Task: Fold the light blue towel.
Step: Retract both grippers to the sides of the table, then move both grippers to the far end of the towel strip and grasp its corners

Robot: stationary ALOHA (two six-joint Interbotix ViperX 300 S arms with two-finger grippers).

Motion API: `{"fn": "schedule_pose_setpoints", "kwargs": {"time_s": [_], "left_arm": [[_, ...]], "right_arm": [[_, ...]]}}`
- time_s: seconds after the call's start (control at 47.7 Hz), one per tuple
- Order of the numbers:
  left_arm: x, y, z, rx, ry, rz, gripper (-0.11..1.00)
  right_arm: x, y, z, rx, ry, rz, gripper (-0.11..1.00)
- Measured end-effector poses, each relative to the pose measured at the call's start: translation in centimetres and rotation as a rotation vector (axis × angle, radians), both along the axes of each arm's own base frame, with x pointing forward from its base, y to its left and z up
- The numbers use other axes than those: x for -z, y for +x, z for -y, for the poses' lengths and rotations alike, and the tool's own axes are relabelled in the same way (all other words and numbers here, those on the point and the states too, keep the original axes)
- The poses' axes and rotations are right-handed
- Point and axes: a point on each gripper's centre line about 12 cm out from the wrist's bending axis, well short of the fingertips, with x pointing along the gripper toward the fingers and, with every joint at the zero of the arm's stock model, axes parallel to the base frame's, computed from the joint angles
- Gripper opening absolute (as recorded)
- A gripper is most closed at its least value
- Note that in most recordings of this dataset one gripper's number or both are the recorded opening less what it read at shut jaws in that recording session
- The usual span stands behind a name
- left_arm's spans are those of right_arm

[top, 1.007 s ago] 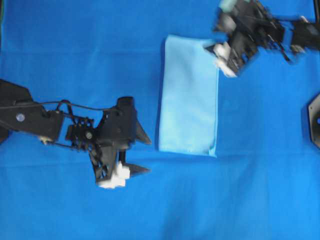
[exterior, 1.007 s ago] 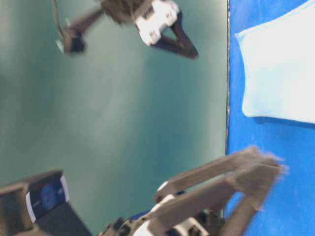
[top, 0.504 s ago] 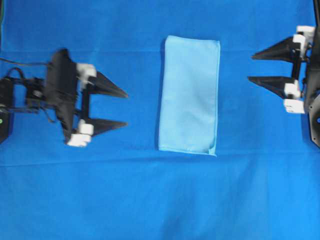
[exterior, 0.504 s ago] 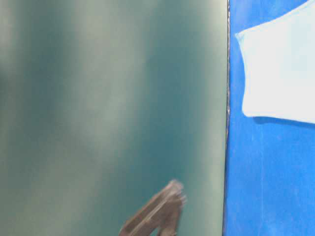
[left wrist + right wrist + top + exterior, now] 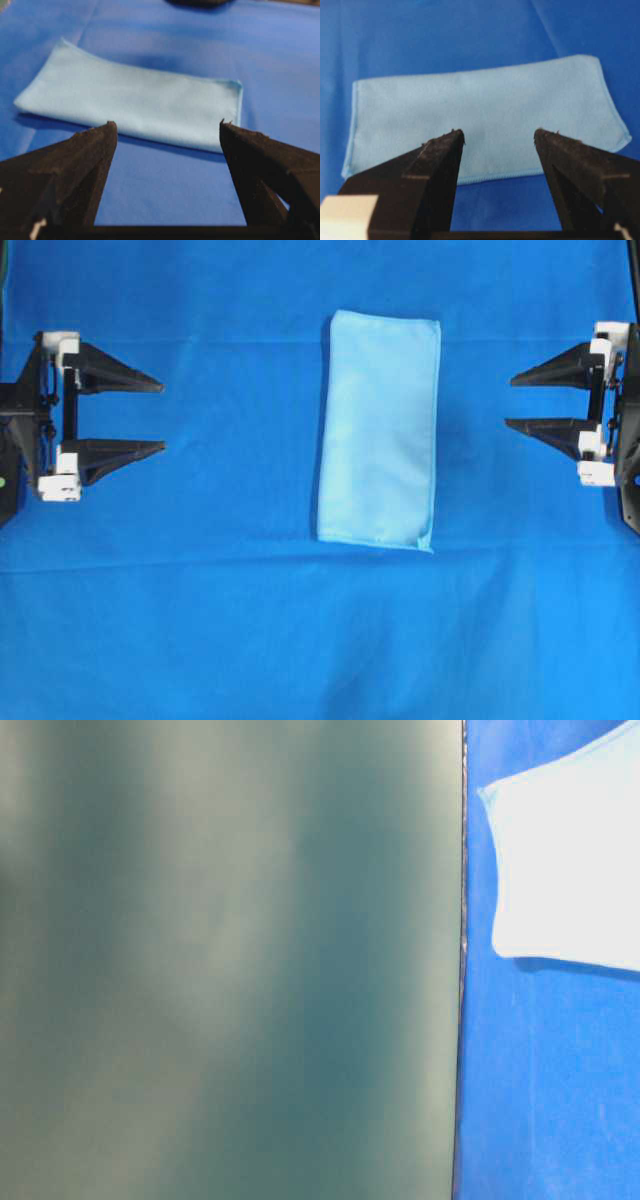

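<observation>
On opposite sides of the folded light blue towel [image 5: 379,430], left end effector [image 5: 163,416] and right end effector [image 5: 508,402], both wide, empty.

I see bare cloth [image 5: 250,630] between each gripper and the towel [image 5: 380,430]; only that folded towel lies mid-desk.
</observation>
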Motion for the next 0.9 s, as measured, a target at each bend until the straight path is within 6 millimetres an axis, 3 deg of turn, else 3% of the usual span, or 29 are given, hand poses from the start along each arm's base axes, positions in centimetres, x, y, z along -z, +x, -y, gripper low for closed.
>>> {"fn": "schedule_pose_setpoints", "kwargs": {"time_s": [0.273, 0.441, 0.671, 0.902], "left_arm": [[0.1, -0.2, 0.0, 0.000, 0.001, -0.019, 0.78], [0.0, 0.7, -0.1, -0.002, 0.006, 0.009, 0.78], [0.6, 5.4, -0.9, -0.016, 0.022, -0.013, 0.78], [2.4, 10.9, -5.5, -0.125, 0.041, -0.104, 0.78]], "right_arm": [[-0.1, 0.1, 0.0, -0.002, 0.008, 0.015, 0.62], [-0.2, 0.4, 0.1, 0.004, 0.020, 0.016, 0.62], [-0.2, 2.1, 2.1, 0.080, 0.036, -0.038, 0.62], [2.1, 3.5, 6.4, 0.221, 0.066, -0.163, 0.62]]}}
